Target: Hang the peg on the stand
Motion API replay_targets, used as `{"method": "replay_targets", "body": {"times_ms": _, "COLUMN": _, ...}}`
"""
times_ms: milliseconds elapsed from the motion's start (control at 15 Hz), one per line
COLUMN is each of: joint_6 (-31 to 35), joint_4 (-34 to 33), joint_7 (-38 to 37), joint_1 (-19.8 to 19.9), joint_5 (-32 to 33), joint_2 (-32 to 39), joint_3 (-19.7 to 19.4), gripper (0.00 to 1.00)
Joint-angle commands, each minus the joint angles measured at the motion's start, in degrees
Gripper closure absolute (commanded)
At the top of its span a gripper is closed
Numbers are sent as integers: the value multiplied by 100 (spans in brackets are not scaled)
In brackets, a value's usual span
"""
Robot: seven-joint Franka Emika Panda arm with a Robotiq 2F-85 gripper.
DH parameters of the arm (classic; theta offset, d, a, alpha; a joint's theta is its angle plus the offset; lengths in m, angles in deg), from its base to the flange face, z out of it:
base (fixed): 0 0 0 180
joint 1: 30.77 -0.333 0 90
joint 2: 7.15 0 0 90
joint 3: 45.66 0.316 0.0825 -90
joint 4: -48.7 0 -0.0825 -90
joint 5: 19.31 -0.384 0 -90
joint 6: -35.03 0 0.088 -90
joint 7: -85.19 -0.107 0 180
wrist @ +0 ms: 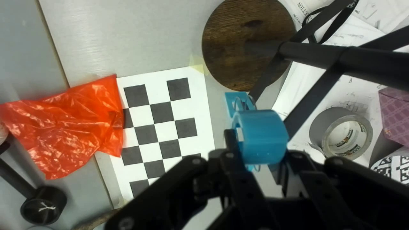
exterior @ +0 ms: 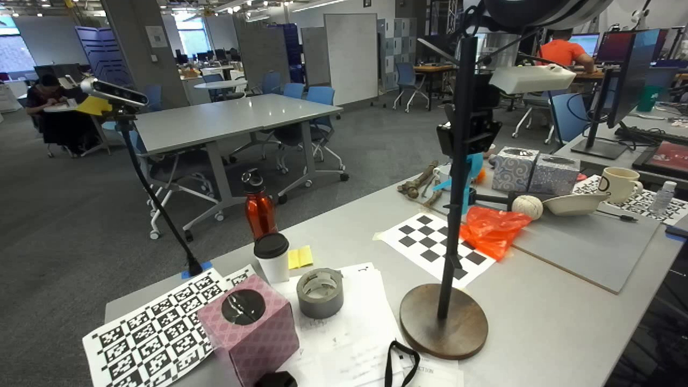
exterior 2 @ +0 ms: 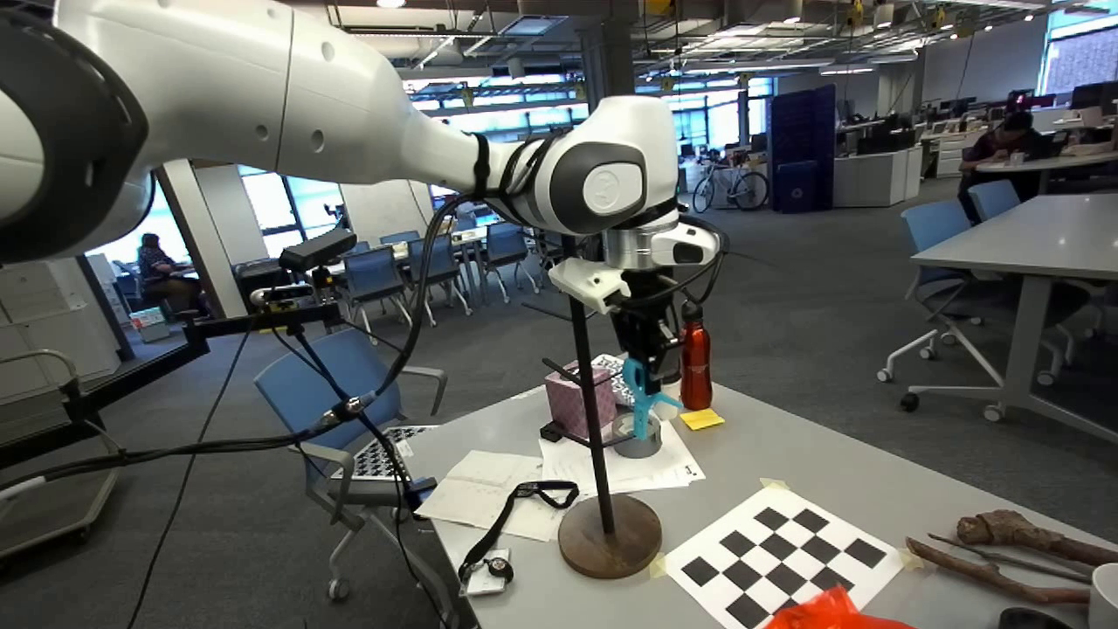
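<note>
The peg [wrist: 262,135] is glossy light blue, its two legs splayed.

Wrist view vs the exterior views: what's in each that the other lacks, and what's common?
Wrist only: a white mark on the end of the black cylinder, and the peg from above, between the fingers.

Both exterior views only: red bottle, yellow pad, blue chairs.

Shared: gripper, shut on the peg; stand; checkerboard; orange bag; tape; pink box.
</note>
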Motion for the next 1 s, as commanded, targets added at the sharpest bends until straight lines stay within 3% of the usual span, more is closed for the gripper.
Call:
{"method": "replay_targets", "body": {"times_ms": 0, "joint_6": -16, "joint_4": 261, "joint_7": -256, "joint_1": -96, "joint_5": 31, "joint_2": -277, "joint_3": -27, "gripper": 94}}
{"method": "replay_targets", "body": {"times_ms": 933, "joint_6": 41, "joint_4": 389, "joint_7": -660, "joint_1": -215, "joint_5": 69, "joint_2": -368, "joint_3": -57, "gripper": 94}}
